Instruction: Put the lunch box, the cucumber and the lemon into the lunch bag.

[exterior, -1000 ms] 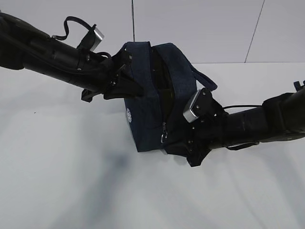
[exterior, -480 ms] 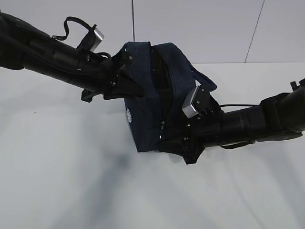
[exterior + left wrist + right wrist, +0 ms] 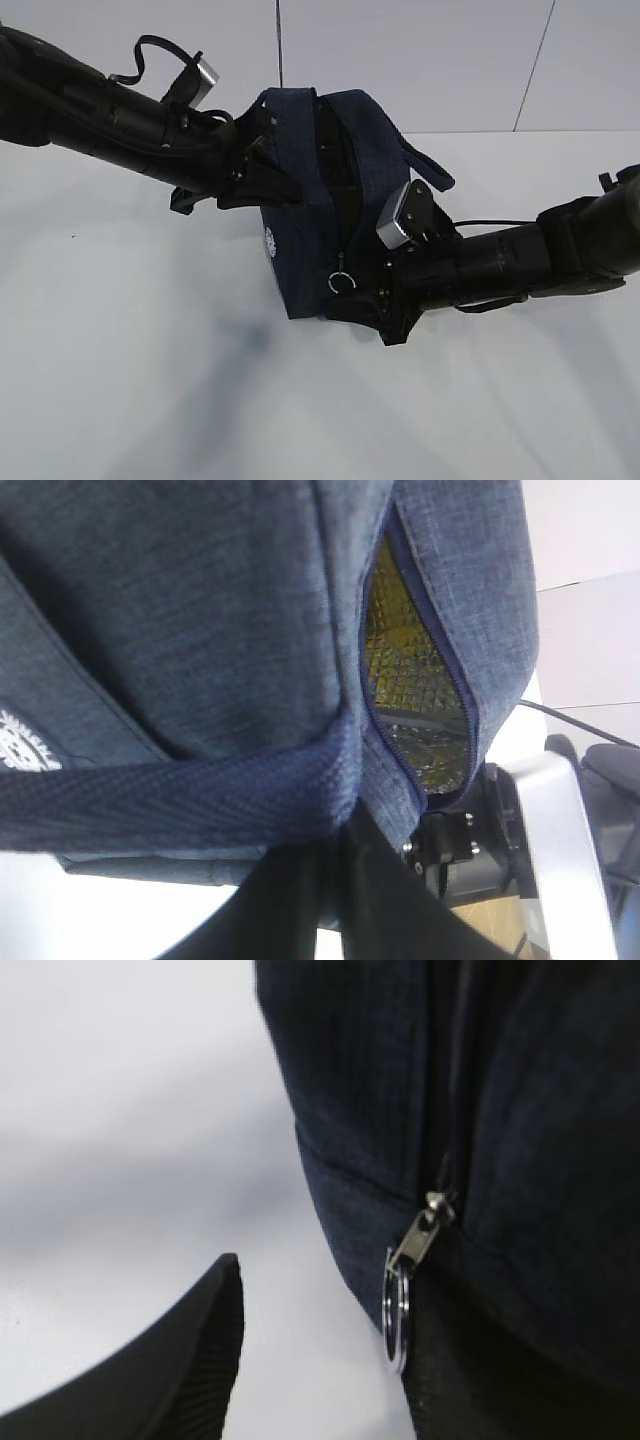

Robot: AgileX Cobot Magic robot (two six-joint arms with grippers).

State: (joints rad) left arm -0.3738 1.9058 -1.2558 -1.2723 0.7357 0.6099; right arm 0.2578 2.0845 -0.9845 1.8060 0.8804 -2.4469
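Navy lunch bag (image 3: 300, 220), zipper open.

White table (image 3: 150, 400) w/ pale wall panels (image 3: 420, 60) behind, dark seams.

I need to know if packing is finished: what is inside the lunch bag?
Through the lunch bag's open zipper only silvery quilted lining with a yellow tint shows; the fabric hides any contents.

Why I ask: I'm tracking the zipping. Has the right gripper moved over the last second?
Yes. In the exterior view the right gripper has slid left along the lunch bag, closer to its white emblem, which stayed put.
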